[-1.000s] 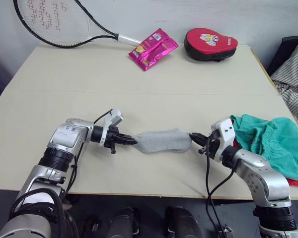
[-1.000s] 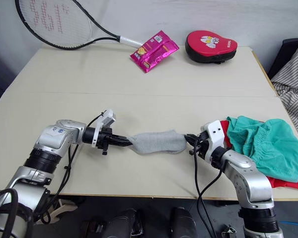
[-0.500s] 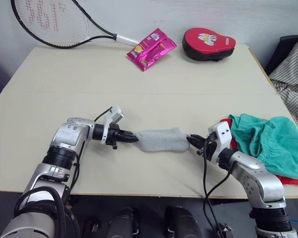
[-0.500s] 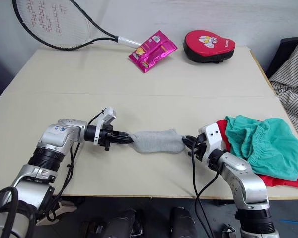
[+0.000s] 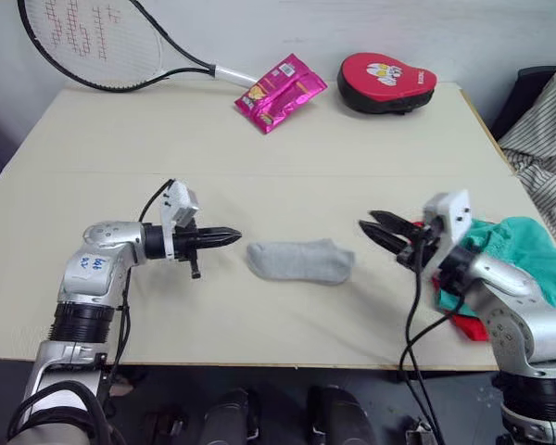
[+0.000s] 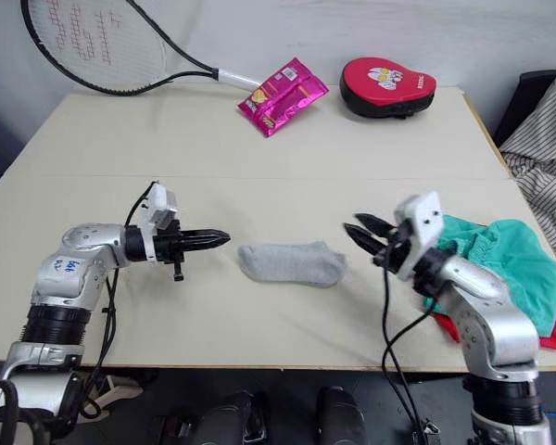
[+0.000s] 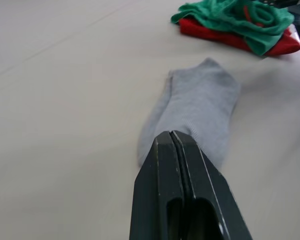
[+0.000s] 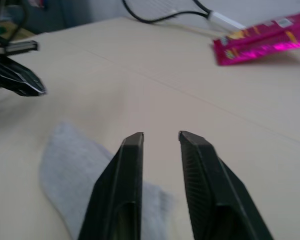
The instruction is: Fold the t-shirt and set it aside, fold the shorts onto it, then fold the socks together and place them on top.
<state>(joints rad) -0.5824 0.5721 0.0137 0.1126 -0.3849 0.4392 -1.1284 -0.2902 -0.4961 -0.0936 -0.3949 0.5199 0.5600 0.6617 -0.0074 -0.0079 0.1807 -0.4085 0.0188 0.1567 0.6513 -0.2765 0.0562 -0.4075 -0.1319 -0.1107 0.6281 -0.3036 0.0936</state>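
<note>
Left eye view is showing the small light-grey knit socks (image 5: 302, 260) lying flat mid-desk, long axis running nine to three o'clock, between the left fingers (image 5: 224, 238) pressing shut empty and the right fingers (image 5: 380, 228) closing but still apart, both equally near.

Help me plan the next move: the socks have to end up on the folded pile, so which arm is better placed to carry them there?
Right, probably. The right gripper is open beside the socks, and the shorts on the t-shirt lie on that arm's side. The left gripper is shut, on the far side from the pile.
</note>
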